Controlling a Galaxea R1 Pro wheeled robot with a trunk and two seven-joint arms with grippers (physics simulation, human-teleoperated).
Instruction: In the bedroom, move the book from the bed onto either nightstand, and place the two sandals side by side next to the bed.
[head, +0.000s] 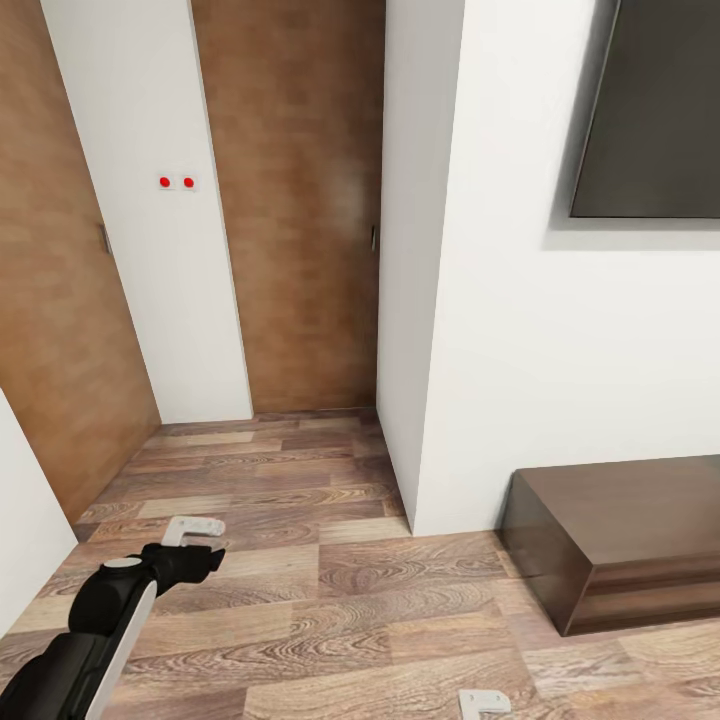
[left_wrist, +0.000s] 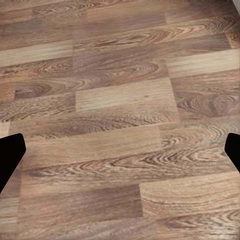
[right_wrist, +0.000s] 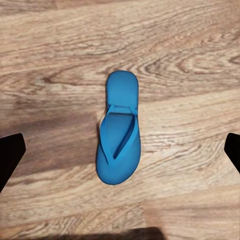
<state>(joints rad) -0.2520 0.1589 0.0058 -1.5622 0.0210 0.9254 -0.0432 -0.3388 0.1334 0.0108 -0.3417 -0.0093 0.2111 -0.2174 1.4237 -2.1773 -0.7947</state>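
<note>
Below the right claw (right_wrist: 120, 150), whose two dark fingers stand wide apart and hold nothing, one blue sandal (right_wrist: 118, 135) lies flat on the wood-plank floor (right_wrist: 190, 60), sole down and strap up, framed between the fingers but not touched by them. It looks a light, thin, bendy slab, likely foam or rubber, so it should lift with little force but may flex or droop if taken at one tip. The surest hold is probably across its narrower waist near the thong strap, pinching the two long edges, or on the raised strap itself; the flat sole sits flush on the floor, so the fingers would have to come right down to the planks to catch the rim. The left claw (head: 197, 528) is likewise spread and empty, hanging over bare floor in the head view. Farther out stand a brown wooden door (head: 300, 200) in a recess, white walls (head: 500, 350) with two red dots (head: 177, 182), a dark panel (head: 650, 110) on the wall and a low dark brown cabinet (head: 620, 540) against it. The other sandal, the book and the bed cannot be placed from here.
</note>
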